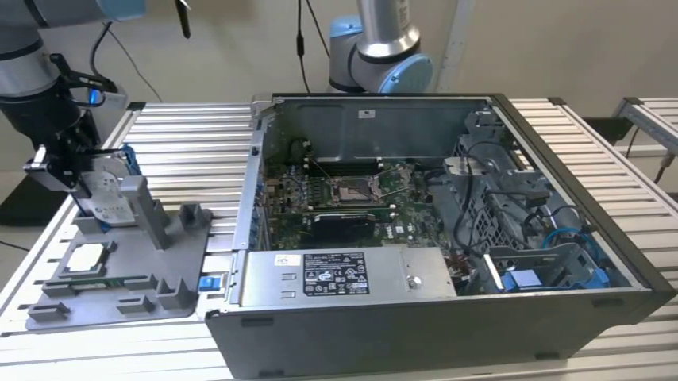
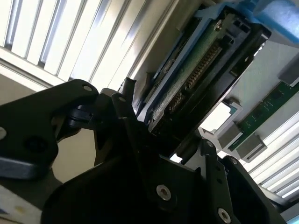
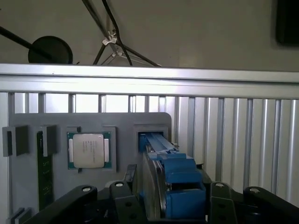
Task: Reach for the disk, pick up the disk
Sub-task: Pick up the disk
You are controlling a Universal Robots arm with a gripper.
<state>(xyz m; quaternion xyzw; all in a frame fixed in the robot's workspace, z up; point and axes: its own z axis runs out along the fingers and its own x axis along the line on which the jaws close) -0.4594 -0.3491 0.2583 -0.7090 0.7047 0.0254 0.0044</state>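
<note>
The arm (image 1: pixel 32 79) at the exterior view's left hung over a grey tray (image 1: pixel 159 274) on the slatted bench (image 1: pixel 190 135), next to an open computer case (image 1: pixel 424 333). The disk (image 1: pixel 104 198) stood on edge in the tray, at the end farther from the exterior camera. It leaned a little, its white label showing, with its blue carrier (image 3: pixel 180 172) around it. In the first wrist view its far end ran into a slot in the tray. The jaws were down over the disk, one finger (image 3: pixel 128 184) on each flat side, as both wrist views showed. They sat narrow and close to it, but I could not tell whether they pressed it. A square chip (image 3: pixel 88 150) lay flat in a pocket just beside that slot, and a memory stick (image 3: pixel 44 177) lay beyond the chip
</note>
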